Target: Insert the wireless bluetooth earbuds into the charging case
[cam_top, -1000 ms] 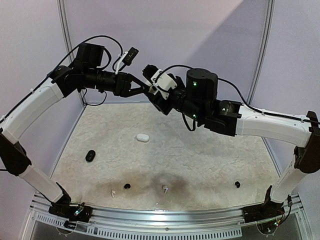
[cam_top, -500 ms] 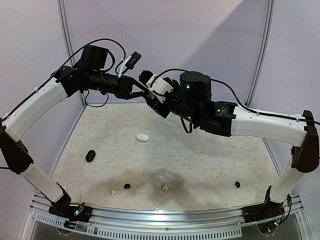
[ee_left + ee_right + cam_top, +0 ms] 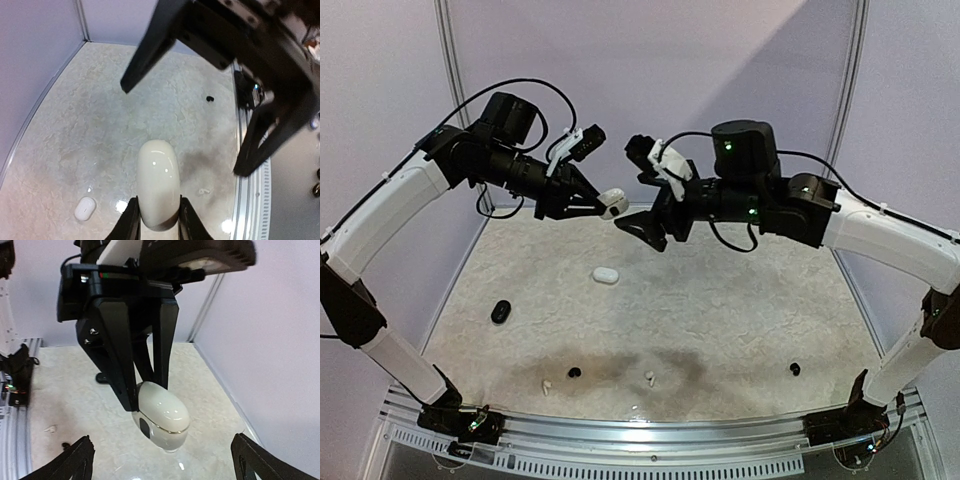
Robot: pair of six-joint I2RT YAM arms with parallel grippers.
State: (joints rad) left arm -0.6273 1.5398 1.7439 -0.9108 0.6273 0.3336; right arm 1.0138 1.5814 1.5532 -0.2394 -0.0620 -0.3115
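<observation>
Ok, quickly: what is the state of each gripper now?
Left gripper: closed, holding the white case.
Right gripper: open, holding nothing.

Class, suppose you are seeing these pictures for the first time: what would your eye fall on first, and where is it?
First, the white charging case pinched in the left gripper, high over the middle of the table. Right beside it the right gripper gapes wide open, facing the case without touching it. Far below, a second white case, a black case and tiny earbuds lie scattered on the pale surface.
</observation>
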